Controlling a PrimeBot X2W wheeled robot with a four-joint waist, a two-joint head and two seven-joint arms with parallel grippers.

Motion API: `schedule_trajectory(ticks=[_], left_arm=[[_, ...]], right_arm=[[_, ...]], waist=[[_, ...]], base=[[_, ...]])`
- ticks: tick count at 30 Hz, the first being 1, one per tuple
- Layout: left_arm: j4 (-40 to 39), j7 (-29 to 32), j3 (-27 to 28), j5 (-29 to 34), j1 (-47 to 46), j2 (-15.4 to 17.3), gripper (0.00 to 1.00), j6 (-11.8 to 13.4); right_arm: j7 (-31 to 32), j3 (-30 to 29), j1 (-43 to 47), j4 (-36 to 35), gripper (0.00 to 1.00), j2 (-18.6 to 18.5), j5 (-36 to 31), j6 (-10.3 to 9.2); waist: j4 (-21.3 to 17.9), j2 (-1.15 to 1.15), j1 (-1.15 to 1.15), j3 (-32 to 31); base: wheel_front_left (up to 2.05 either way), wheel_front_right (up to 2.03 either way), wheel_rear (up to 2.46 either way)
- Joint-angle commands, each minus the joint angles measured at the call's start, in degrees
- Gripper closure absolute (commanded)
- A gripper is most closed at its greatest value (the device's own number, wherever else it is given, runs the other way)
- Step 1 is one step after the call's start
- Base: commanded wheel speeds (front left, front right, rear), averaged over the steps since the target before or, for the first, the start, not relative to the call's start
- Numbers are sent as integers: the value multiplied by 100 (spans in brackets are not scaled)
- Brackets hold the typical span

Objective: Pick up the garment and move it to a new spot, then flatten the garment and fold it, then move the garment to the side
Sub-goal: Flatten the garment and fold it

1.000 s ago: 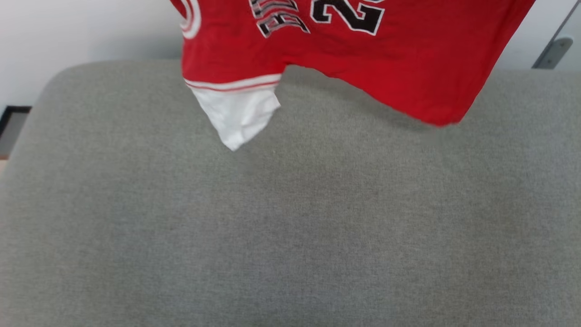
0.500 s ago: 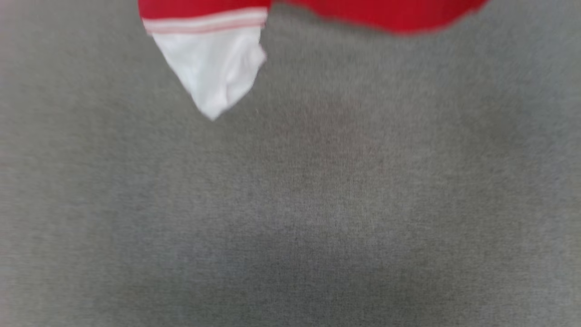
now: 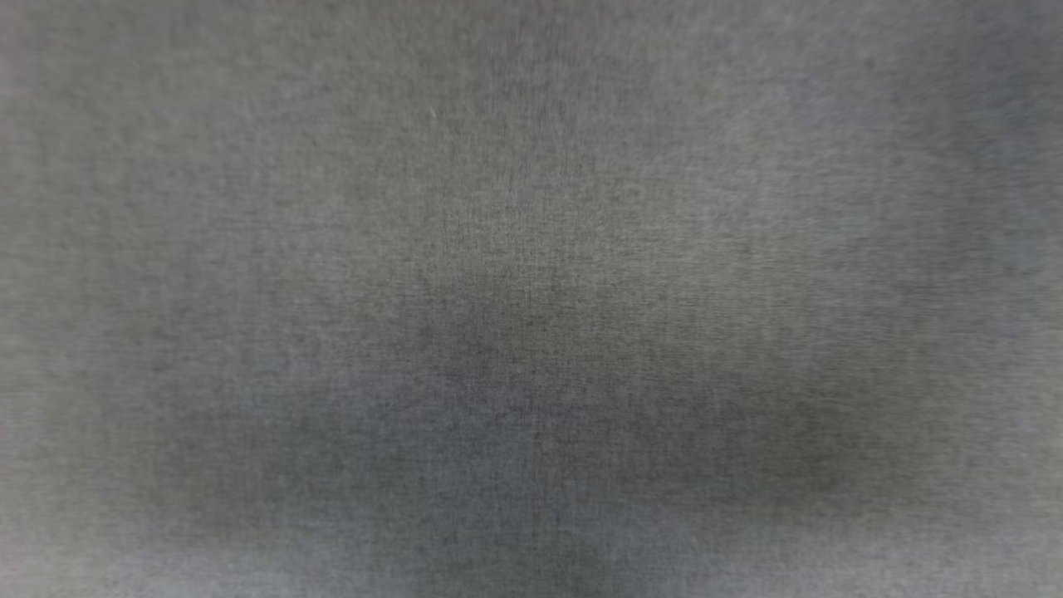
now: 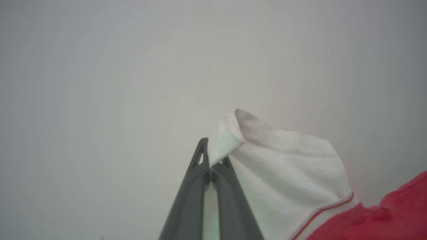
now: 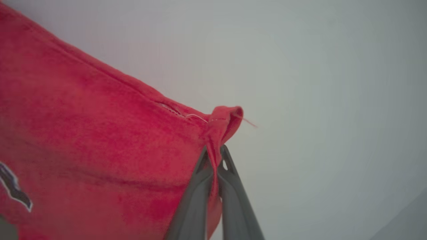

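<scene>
Now | left fingers [image 4: 207, 166] pinch garment [image 4: 287, 173] sleeve | right fingers [image 5: 204, 166] pinch red corner [image 5: 224, 119]

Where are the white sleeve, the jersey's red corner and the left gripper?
white sleeve [image 4: 287, 166], left wrist view, bunched cloth
jersey's red corner [image 5: 227, 116], right wrist view, pinched fold
left gripper [image 4: 212, 160], left wrist view, between fingertips

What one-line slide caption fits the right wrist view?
Right claw shut on a bunched red corner of the garment, against a pale background.
</scene>
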Motion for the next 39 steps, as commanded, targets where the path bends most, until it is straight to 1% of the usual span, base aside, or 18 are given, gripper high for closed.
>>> schedule_trajectory(ticks=[1,5,7,9,11,13,14,15,18,21,24,27,30,31,34,37,39], left_arm=[[48,-29,57,-36,155,2,100,-29],[115,-36,57,-37,588,-56,100,-105],[129,-37,40,-28,863,-87,100,-138],[333,32,-16,-102,1231,-157,100,-164],[464,252,-98,-232,1541,-259,100,-205],[572,520,-177,-323,1815,-266,100,-238],[518,680,-242,-427,2025,-298,100,-234],[431,805,-316,-503,2214,-291,100,-236],[50,1283,-584,-849,2805,-145,100,-238],[-447,1736,-886,-1192,3341,146,100,-235],[-979,2123,-1195,-1515,3903,478,100,-236],[-1521,2343,-1451,-1798,4439,867,100,-237],[-2084,2464,-1651,-2022,5007,1244,100,-236],[-2084,2464,-1651,-2022,5007,1244,100,-236],[-2650,2588,-1787,-2207,5638,1626,100,-227],[-3383,2715,-1871,-2411,6345,2010,100,3],[-3971,2774,-1894,-2592,6834,2325,100,286]], right_arm=[[-24,-97,183,70,100,67,-166,-11],[-28,-338,472,265,100,200,-470,-11],[-26,-392,625,461,100,268,-539,-11],[5,-360,773,640,100,293,-663,-11],[125,-382,960,792,100,440,-520,-11],[311,-307,1142,893,100,499,-393,-11],[357,-296,1229,921,100,517,-286,-11],[400,-181,1311,936,100,506,-314,-11],[522,24,1649,974,100,499,-55,-11],[637,331,2041,948,100,470,257,-11],[805,733,2509,745,100,392,679,-11],[1034,1128,3066,366,100,174,1243,-11],[1344,1573,3714,-221,100,-151,1883,-11],[1344,1573,3714,-221,100,-151,1883,-11],[1684,1985,4396,-966,100,-589,2560,-11],[2022,2300,5086,-1722,100,-1061,3197,-11],[2205,2421,5517,-2169,100,-1346,3541,-11]], waist=[[84,0,0,405],[160,0,0,387],[199,0,0,321],[243,0,0,203],[264,0,0,79],[272,0,0,-60],[277,0,0,-137],[278,0,0,-216],[292,0,0,-500],[303,0,0,-824],[300,0,0,-1135],[307,0,0,-1454],[314,0,0,-1765],[314,0,0,-1765],[304,0,0,-2034],[293,0,0,-2272],[290,0,0,-2402]], base=[[0,0,0],[0,0,0],[0,0,0],[0,0,0],[0,0,0],[0,0,0],[0,0,0],[0,0,0],[0,0,0],[0,0,0],[0,0,0],[0,0,0],[0,0,0],[0,0,0],[0,0,0],[0,0,0],[0,0,0]])
